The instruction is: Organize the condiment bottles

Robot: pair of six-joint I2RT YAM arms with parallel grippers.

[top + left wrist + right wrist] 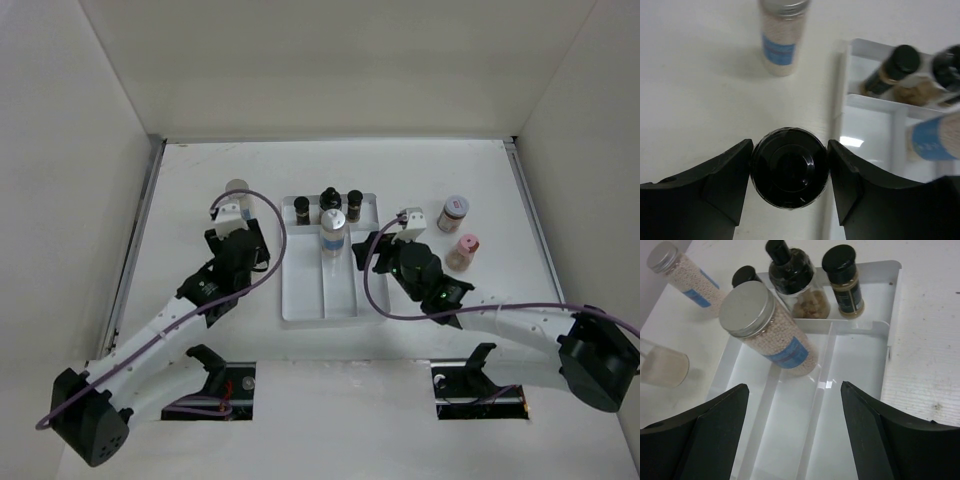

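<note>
A matt white table [200, 170] sits inside plain white walls [330, 60], its far edge meeting the back wall. In the middle lies a white rectangular plastic tray [300, 305] with one cross compartment at the back and three long lanes.

Only the top view shows two pale bottles, one with a pink cap and one with a white cap, upright on the table to the right of the tray and well apart from it. Only the left wrist view shows the left gripper [789, 167] closed on a black round bottle cap [789, 175], a finger touching each side, just beside the tray's left wall. The bottle is lifted off the table. Beyond it a pale cylindrical bottle with a silver cap and blue label [782, 40] stands on the table.

The right wrist view shows the right gripper [795, 395] spread wide over the long lanes, holding nothing. The back compartment holds a row of three dark brown bottles with black caps [842, 280]. A pale silver-capped bottle of white beads [767, 332] stands in the middle lane, near the cross wall
</note>
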